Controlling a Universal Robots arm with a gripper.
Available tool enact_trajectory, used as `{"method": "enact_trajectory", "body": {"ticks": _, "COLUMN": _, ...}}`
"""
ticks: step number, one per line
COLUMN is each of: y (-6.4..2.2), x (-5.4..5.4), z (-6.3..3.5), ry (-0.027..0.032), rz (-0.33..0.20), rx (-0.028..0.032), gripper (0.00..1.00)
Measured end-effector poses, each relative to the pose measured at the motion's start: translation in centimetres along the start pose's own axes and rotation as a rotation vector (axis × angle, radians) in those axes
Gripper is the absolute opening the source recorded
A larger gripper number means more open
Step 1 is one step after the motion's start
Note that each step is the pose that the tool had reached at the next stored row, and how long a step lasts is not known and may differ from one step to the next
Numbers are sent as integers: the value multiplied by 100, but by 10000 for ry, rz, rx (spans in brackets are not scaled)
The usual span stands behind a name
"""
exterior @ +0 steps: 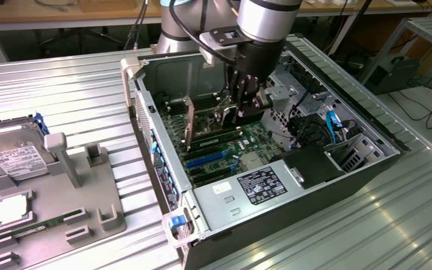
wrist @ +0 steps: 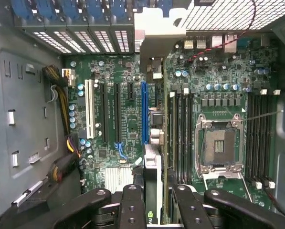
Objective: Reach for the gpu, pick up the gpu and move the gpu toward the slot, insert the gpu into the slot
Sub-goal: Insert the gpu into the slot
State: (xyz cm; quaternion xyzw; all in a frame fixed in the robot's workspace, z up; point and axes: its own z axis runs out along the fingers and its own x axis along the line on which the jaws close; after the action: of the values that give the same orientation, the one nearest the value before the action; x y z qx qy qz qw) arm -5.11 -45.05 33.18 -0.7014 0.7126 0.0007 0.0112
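Nearest, on the ribbed metal surface (exterior: pixel 73 84), a gray fixture tray (exterior: pixel 88 219) holds a silver hard drive (exterior: pixel 13 154), a square chip (exterior: pixel 9 208) and a green memory stick (exterior: pixel 28 230). Beside it lies the open computer case (exterior: pixel 366 101), with a labelled silver-gray power supply (exterior: pixel 265 185) at its near end and the motherboard (exterior: pixel 216 152) behind that. The board carries memory sticks (wrist: pixel 180 133), an empty processor socket (wrist: pixel 218 145) and a blue slot (wrist: pixel 144 112). Farther in, the hand (exterior: pixel 240 115) (wrist: pixel 156 210) reaches down inside the case. Its 2 fingers (wrist: pixel 132 205) are narrowed onto the gpu (exterior: pixel 214 118) (wrist: pixel 153 176). The card stands on edge over the board, roughly in line with the blue slot; contact cannot be told.
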Motion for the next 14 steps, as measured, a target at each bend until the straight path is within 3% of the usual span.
{"method": "enact_trajectory", "body": {"ticks": 7, "y": 88, "x": -9, "z": 130, "ry": 2, "rz": 0, "rx": -3, "gripper": 27}}
{"method": "enact_trajectory", "body": {"ticks": 10, "y": 94, "x": -8, "z": 153, "ry": 3, "rz": 0, "rx": -61, "gripper": 27}}
{"method": "enact_trajectory", "body": {"ticks": 13, "y": 103, "x": -8, "z": 187, "ry": 4, "rz": 4, "rx": -158, "gripper": 27}}
{"method": "enact_trajectory", "body": {"ticks": 14, "y": 103, "x": -8, "z": 203, "ry": 3, "rz": 2, "rx": -158, "gripper": 27}}
